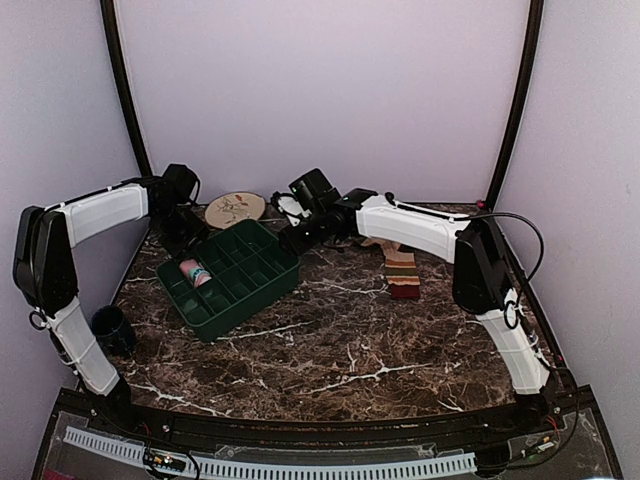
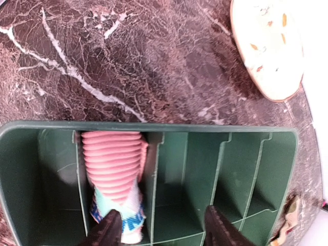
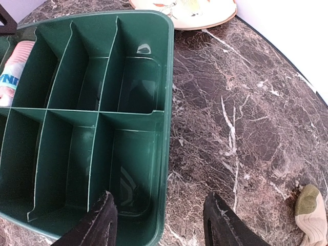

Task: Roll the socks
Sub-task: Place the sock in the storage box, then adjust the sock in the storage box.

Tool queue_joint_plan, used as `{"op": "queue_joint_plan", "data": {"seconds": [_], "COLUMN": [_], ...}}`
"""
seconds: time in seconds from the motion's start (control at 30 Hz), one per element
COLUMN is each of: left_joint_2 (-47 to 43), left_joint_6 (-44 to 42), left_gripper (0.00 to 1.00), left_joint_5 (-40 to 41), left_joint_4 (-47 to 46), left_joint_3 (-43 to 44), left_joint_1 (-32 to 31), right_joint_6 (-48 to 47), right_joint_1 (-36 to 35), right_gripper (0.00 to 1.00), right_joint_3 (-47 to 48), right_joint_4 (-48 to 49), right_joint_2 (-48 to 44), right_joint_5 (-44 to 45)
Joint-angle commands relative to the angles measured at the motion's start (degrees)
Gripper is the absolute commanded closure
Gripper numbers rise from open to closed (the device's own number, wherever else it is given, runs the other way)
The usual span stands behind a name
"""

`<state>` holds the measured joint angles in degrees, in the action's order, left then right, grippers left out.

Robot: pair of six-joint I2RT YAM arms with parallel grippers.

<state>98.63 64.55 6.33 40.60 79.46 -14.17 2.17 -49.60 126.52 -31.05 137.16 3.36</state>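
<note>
The pink sock lies rolled in a left compartment of the green divided tray; its ribbed pink cuff and mint and blue end show in the left wrist view. My left gripper is open and empty just above the tray, one finger beside the pink sock. The tan striped sock lies flat on the table right of the tray, its dark red toe nearest me. My right gripper is open and empty, its jaws on either side of the tray's rim.
A round patterned plate lies behind the tray. The striped sock's cream and olive end lies well to the right of the tray. A dark cup stands at the left edge. Walls close in the back and sides.
</note>
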Motion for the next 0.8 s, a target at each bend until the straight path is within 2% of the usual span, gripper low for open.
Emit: {"op": "queue_joint_plan", "data": {"seconds": [0.0,0.2,0.3,0.77], "left_joint_2": [-2.5,-0.9,0.4,3.9], "left_joint_6": [-1.3,-2.0,-2.4,-1.7], "left_gripper": [0.48,0.67,0.71,0.73], "left_joint_5": [-0.8,-2.2,-2.5,-2.9], "left_joint_4": [-1.3,-3.5,-3.5,-3.2], "left_joint_3": [-1.2,-2.9,-2.6,-4.3], "left_joint_1": [-0.5,-0.6,-0.7,-1.0], "right_joint_6": [-0.1,0.0,0.0,-0.8], "right_joint_1": [-1.0,-1.2,-1.2,-1.0], "right_gripper": [0.44,0.44,0.44,0.45], "right_joint_3": [1.1,0.9,1.0,1.4], "right_joint_4": [-0.2,-0.3,-0.4,-1.2], "right_joint_2": [-0.2,-0.4,-0.3,0.8], "right_joint_5": [1.7,2.3,2.4,2.8]}}
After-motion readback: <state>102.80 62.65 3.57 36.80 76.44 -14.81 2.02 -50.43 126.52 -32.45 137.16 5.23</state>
